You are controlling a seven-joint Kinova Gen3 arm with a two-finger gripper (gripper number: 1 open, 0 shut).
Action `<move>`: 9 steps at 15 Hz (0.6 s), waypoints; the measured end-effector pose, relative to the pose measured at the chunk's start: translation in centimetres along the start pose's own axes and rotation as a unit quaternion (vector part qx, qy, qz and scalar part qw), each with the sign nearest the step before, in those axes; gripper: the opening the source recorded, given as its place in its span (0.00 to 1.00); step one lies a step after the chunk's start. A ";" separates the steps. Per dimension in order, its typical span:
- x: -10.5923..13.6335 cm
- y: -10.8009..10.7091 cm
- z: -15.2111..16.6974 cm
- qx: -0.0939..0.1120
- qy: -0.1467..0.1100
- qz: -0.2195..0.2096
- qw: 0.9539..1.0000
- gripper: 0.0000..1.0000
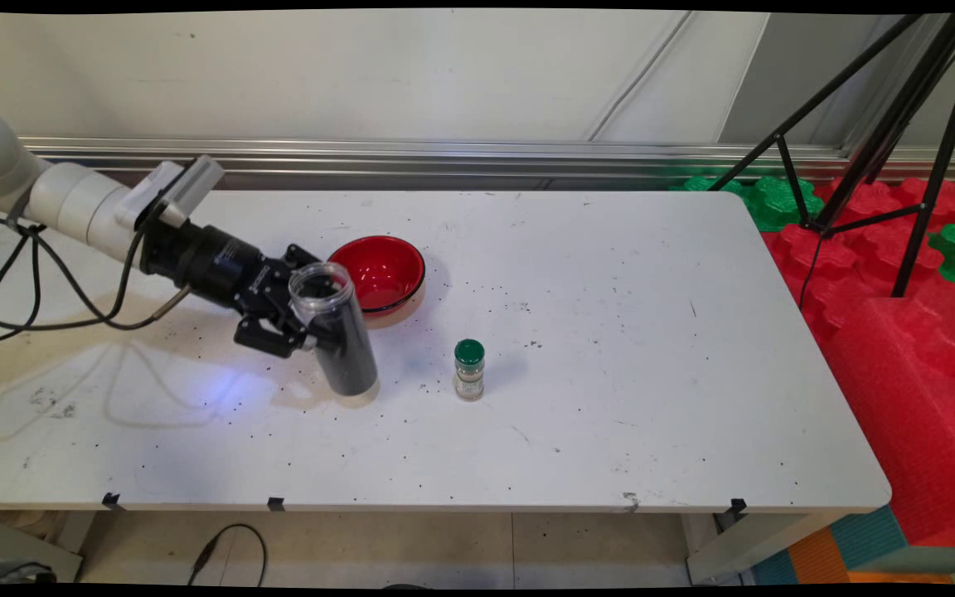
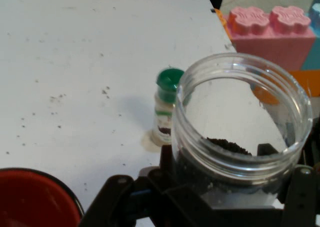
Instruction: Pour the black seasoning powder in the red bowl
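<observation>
A white worktop (image 1: 610, 332) is seen from above, speckled with small dark grains. A clear open-topped jar (image 1: 335, 327), part filled with dark granules, is held near the left middle of the worktop. It is gripped from the side by the black gripper (image 1: 312, 327), whose fingers are closed against the jar's wall in its upper part; the jar is leaned slightly, its mouth tipped up and toward the camera, its base at or just above the surface. Whether the base actually touches the worktop cannot be told. A side grip of this kind leaves the open mouth unobstructed and keeps the contents settled in the lower part.

Just behind the jar, a red bowl (image 1: 380, 272) with a dark rim is set on the worktop, empty as far as can be seen, its open side up. To the right of the jar, apart from it, a small spice bottle (image 1: 469, 370) with a green cap is stood upright.

In the hand view, the jar's wide rim (image 2: 243, 114) fills the foreground above the gripper's linkage, dark granules are visible inside, the green-capped bottle is seen beyond it, and the bowl's edge (image 2: 35, 202) appears at lower left.
</observation>
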 end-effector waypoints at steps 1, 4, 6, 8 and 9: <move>0.3 -0.1 0.0 0.003 0.001 -0.002 1.000 0.00; 1.5 -0.6 -0.1 0.018 0.006 -0.006 1.000 0.00; 2.3 -1.0 -0.1 0.028 0.009 -0.008 1.000 0.00; 3.2 -1.4 -0.1 0.037 0.013 -0.009 0.999 0.00; 3.5 -1.5 -0.2 0.041 0.014 -0.010 0.999 0.00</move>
